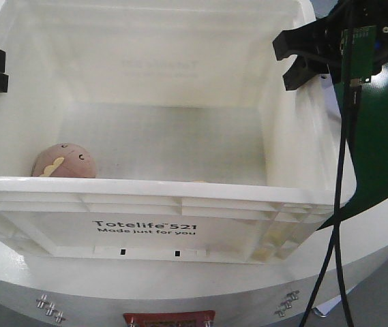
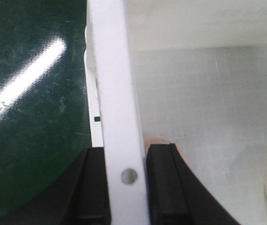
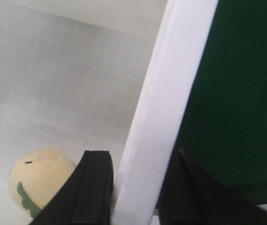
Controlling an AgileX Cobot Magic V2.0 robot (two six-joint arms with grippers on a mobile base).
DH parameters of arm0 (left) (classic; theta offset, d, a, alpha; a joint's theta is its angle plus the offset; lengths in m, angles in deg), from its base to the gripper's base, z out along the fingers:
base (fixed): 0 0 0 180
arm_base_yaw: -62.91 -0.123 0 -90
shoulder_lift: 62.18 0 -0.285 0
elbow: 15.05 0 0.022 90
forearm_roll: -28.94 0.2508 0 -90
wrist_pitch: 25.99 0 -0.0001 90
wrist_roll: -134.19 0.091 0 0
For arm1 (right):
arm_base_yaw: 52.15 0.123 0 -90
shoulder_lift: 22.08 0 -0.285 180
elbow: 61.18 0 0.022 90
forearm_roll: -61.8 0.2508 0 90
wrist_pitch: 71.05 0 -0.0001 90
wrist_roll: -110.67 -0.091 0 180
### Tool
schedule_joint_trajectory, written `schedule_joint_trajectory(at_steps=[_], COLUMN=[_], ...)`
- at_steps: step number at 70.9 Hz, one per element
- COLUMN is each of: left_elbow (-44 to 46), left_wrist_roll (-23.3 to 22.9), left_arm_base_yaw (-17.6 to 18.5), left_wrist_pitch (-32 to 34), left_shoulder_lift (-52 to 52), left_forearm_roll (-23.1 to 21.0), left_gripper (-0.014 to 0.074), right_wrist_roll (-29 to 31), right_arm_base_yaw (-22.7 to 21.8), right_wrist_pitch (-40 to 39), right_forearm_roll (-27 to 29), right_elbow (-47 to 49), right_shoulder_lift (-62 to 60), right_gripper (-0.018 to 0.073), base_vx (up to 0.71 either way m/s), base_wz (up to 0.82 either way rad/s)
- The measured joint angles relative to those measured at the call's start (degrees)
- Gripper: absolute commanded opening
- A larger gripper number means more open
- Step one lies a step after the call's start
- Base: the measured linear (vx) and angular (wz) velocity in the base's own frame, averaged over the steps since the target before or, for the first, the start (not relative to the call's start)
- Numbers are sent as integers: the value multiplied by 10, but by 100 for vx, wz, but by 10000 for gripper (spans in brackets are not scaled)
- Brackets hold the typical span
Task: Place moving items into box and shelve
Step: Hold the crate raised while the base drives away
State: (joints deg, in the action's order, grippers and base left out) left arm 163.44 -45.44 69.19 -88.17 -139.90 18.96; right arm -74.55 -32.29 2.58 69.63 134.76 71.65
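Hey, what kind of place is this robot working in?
Likely a lab or test workshop: glossy dark green floor, a white Totelife tote on a bolted white platform, loose black cables.

The large white rectangular plastic tote (image 1: 153, 187) is showing smooth, slightly glossy walls and a finely textured bottom. The pinkish rounded lump (image 1: 64, 161) and the pale yellow rounded lump (image 3: 39, 178) are looking soft and matt, like plush cloth. The black jaws of the left gripper (image 2: 126, 154) are looking matt. The dark green surface (image 2: 30, 117) is gleaming glossily.

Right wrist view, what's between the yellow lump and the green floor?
The white side rim of the box, straddled by the right gripper, one finger each side; the right wrist view shows it.
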Motion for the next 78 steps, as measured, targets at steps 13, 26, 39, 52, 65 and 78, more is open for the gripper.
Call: schedule_joint_trajectory(at_steps=[13,26,39,52,65,78], left_elbow=[0,0,0,0,0,0], left_wrist_roll=[0,0,0,0,0,0], left_arm_base_yaw=[0,0,0,0,0,0], left_wrist_pitch=[1,1,1,1,2,2], left_shoulder_lift=[0,0,0,0,0,0], left_forearm_roll=[-1,-1,-1,-1,-2,-2], left_gripper=[-4,-4,-4,-4,-4,-4], right_wrist_roll=[0,0,0,0,0,0], right_arm_base_yaw=[0,0,0,0,0,0], right_wrist_pitch=[1,1,1,1,1,1], right_forearm_roll=[0,0,0,0,0,0], right_elbow=[0,0,0,0,0,0], right_shoulder_lift=[0,0,0,0,0,0], right_gripper=[-4,-4,-3,-3,-3,-3], base_vx=[0,0,0,0,-1,-2], base_wz=[0,0,0,0,2,0])
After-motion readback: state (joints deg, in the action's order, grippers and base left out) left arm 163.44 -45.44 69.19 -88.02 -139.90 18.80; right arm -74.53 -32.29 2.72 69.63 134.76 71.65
